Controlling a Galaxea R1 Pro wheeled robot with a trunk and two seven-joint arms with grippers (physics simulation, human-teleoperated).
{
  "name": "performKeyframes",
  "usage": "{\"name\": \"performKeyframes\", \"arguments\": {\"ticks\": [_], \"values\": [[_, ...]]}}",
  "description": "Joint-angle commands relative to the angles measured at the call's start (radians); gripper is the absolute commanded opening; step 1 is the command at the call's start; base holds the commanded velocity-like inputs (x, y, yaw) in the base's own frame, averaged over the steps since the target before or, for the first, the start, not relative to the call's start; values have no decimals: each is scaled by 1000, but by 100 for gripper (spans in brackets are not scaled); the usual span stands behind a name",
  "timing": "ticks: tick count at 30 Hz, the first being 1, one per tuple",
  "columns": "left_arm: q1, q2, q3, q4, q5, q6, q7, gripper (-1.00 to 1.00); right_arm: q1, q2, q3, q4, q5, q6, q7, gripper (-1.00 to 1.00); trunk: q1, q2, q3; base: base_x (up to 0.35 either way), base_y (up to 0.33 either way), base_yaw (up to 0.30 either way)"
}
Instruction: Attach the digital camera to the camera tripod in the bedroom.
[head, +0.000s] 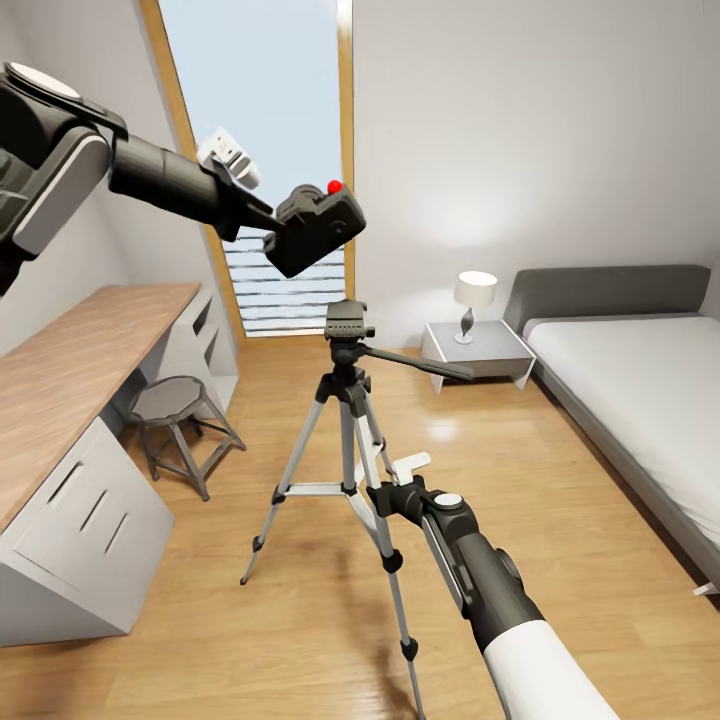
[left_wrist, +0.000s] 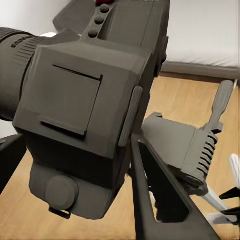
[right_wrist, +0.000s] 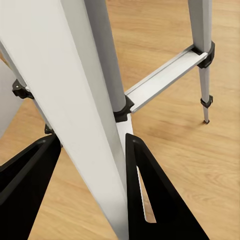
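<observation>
While the right gripper (head: 385, 492) clamps a tripod (head: 350, 400) leg steady, the left gripper (head: 268, 222) grips the camera (head: 312, 226), poised above the tripod's head (head: 346, 322) below it.

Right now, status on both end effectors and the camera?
Left end effector shut on digital camera, held above tripod head, not seated. Right end effector clamped on a camera tripod leg. Nothing between camera and head.

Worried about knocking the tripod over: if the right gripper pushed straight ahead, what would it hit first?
The tripod itself: one silver leg already sits between the right gripper's fingers, so almost any advance presses into it.
</observation>
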Motion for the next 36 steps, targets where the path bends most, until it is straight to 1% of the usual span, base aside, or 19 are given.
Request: {"name": "performKeyframes", "arguments": {"ticks": [1,5,11,14,15,20,26,36], "values": [[-7,1,-10,1,5,3,-2,-100,0,1,-1,15,22,3,7,-100,1,-2,-2,0,0,0],[-24,2,-25,2,6,2,-13,-100,0,1,-1,15,22,3,6,-100,1,-2,-2,0,0,0],[-45,3,-39,-4,6,3,-58,-100,0,1,-1,15,21,3,6,-100,1,-2,-2,0,0,0],[-48,6,-63,-7,5,2,-86,-100,0,1,-1,15,20,3,5,-100,1,-2,-2,0,0,0],[-49,11,-81,-8,6,2,-95,-100,0,1,-1,15,20,3,5,-100,1,-2,-2,0,0,0],[-50,31,-114,-17,6,2,-106,-100,0,1,-1,15,20,3,5,-100,1,-2,-2,0,0,0],[-51,37,-124,-28,4,4,-110,-100,0,1,-2,15,20,3,5,-100,1,-2,-2,0,0,0],[-51,17,-129,-29,-6,7,-109,-100,0,0,-2,15,21,3,5,-100,1,-2,-2,0,0,0]]}}
